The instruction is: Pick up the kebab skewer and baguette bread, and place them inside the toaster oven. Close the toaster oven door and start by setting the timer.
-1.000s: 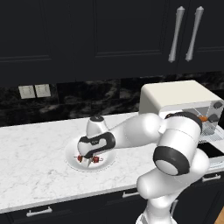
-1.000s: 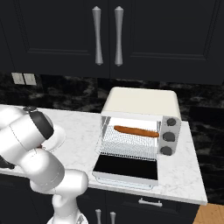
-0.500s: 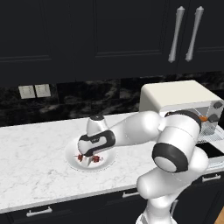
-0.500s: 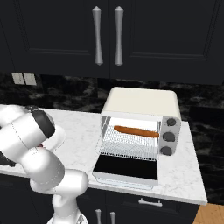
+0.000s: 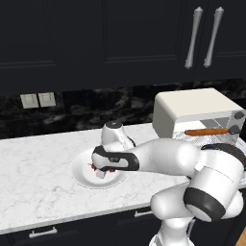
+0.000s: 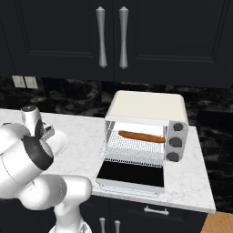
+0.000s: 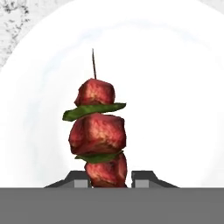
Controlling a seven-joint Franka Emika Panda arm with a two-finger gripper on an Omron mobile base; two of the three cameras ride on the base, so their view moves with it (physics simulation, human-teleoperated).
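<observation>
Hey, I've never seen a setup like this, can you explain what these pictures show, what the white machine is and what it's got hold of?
It is a rendered kitchen. The white machine is a robot arm with a two-finger gripper at its end. Two pictures come from cameras behind the arm, left and right; the third looks along the gripper itself. On the marble counter sits a white plate, and the gripper is shut on the kebab skewer over it. To the right stands the toaster oven with the toaster oven door folded down; the baguette bread already lies on its rack.
</observation>
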